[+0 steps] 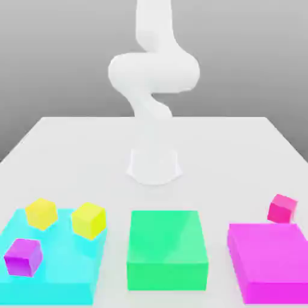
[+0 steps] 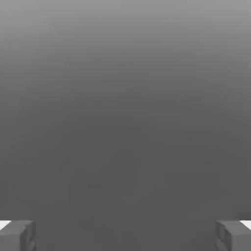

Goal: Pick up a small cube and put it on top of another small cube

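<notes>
**Arm parked high, pink cube waiting at the far side of the row**

A pale white counter (image 1: 72,144) runs back to a plain grey backdrop. Nearest the exterior camera sits a row of three flat blocks: a cyan block (image 1: 57,274) at the exterior view's left, a green block (image 1: 167,249) in the middle and a large magenta block (image 1: 271,261) at the right. A small purple cube (image 1: 23,257) rests on the cyan block's near corner. Just behind it stand two yellow cubes: the golden-yellow cube (image 1: 41,213) at the block's back edge, and a lemon-yellow cube (image 1: 89,219) beside it toward the middle. The small pink cube (image 1: 282,208) sits tilted just behind the magenta block's back edge; whether it touches that block I cannot quite tell.

Farther back rises the white arm (image 1: 153,72), well apart from every cube. In the hand view the gripper (image 2: 125,235) has its fingers (image 2: 17,235) spread wide, with nothing between them and only grey ahead.

The coming move likely turns on this: the pink cube lies toward the camera and to the exterior view's right of the arm, while the golden-yellow cube lies across the whole row at the left.
</notes>
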Controlling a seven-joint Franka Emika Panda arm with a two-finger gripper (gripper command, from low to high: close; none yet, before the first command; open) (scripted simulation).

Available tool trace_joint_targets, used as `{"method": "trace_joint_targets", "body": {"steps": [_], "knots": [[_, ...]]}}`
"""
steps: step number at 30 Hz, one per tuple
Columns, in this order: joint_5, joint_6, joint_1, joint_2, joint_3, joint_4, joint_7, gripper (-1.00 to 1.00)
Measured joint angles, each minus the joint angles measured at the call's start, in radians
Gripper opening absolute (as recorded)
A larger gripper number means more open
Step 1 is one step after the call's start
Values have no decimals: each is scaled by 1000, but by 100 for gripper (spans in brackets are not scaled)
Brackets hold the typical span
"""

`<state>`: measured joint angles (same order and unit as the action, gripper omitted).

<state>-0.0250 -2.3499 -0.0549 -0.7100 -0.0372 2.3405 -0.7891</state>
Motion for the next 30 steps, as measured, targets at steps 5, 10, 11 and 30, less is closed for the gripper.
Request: {"method": "trace_joint_targets", "body": {"steps": [5,10,11,30], "knots": [[-43,-103,-110,184,-93,83,16,0],[-62,-202,-210,361,-201,164,15,0],[-61,-222,-229,397,-225,180,12,0],[397,-600,-629,1030,-189,310,-358,-100]]}}
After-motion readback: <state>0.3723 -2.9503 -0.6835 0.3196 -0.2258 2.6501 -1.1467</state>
